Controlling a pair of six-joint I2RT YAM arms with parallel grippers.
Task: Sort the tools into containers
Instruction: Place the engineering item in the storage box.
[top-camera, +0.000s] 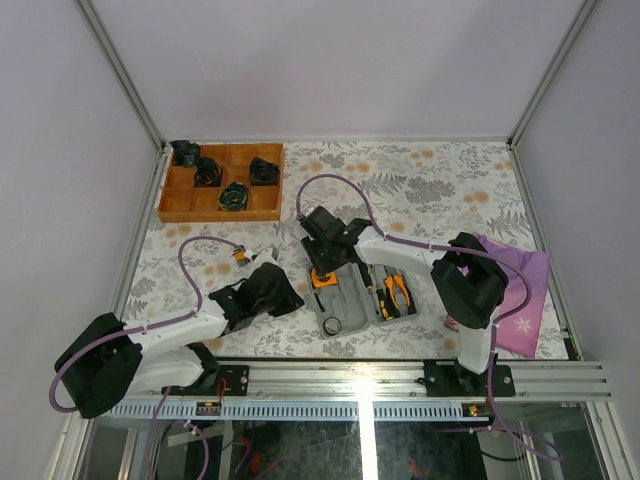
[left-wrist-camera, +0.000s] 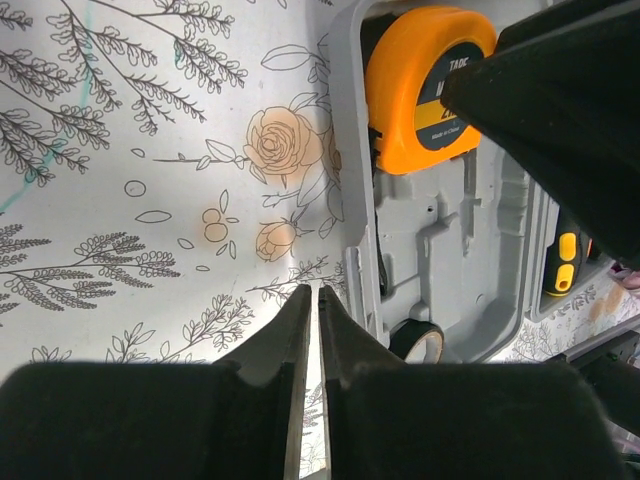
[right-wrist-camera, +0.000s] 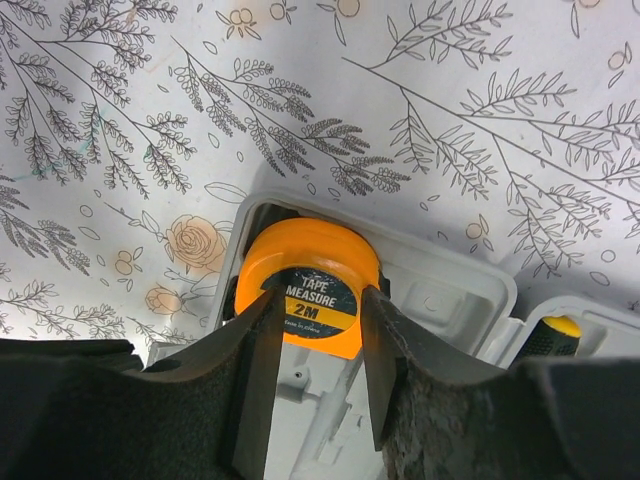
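Floral-cloth table (top-camera: 450, 190) between pale walls, 2 arms over it.
A wooden tray (top-camera: 200, 215) sits far left and a purple cloth (top-camera: 525, 300) at right. The open grey case (right-wrist-camera: 440, 290) lies centre, with 1 orange tape measure (right-wrist-camera: 310, 295) in its far recess. The right gripper (right-wrist-camera: 320, 292) straddles the tape measure, possibly pinching it; I cannot tell. The left gripper (left-wrist-camera: 314, 290) is closed and empty beside the case, and the right arm partly hides the case from above.

table (top-camera: 450, 180) – top is white with a grey leaf and orange flower print. far left corner: wooden divided tray (top-camera: 200, 215), flat on it. near the middle, by the near edge: grey hinged plastic case (top-camera: 345, 300) lying open. right side – purple cloth (top-camera: 520, 290) with a white snowflake mark, spread flat.
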